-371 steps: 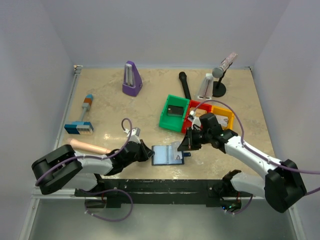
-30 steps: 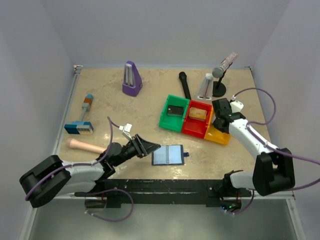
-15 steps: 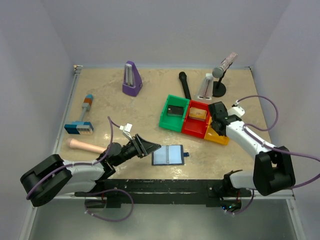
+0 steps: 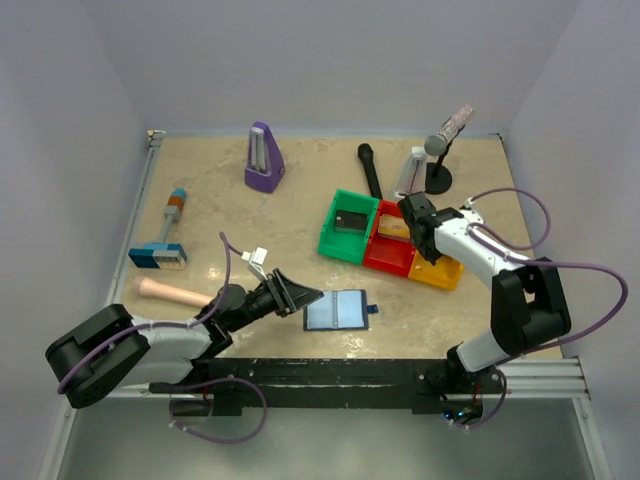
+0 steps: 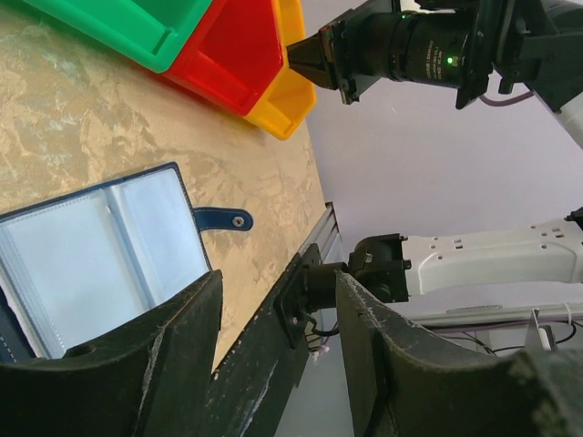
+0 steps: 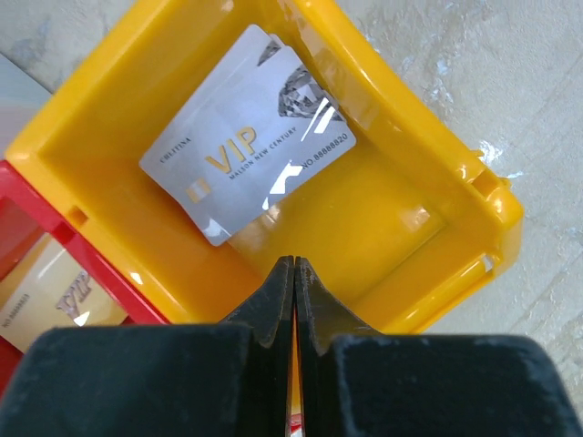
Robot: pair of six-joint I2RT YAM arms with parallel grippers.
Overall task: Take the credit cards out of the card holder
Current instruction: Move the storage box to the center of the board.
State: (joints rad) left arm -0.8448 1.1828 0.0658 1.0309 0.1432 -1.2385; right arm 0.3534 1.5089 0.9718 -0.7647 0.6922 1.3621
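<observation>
The card holder lies open on the table, pale blue-grey panels up, snap tab pointing right. My left gripper hovers just left of it, open and holding nothing. A silver VIP credit card lies in the yellow bin. A tan credit card lies in the red bin. My right gripper hangs over the bins, shut and empty, its tips above the yellow bin's floor.
A green bin beside the red one holds a black flat rectangle. Behind stand a purple metronome, a black microphone, a white bottle and a microphone stand. At the left lie a brush and a pink cylinder.
My right arm has swung right and back from the card holder to above the red and yellow bins, still shut. The left arm has risen and its gripper has opened; the card holder has stayed put.
</observation>
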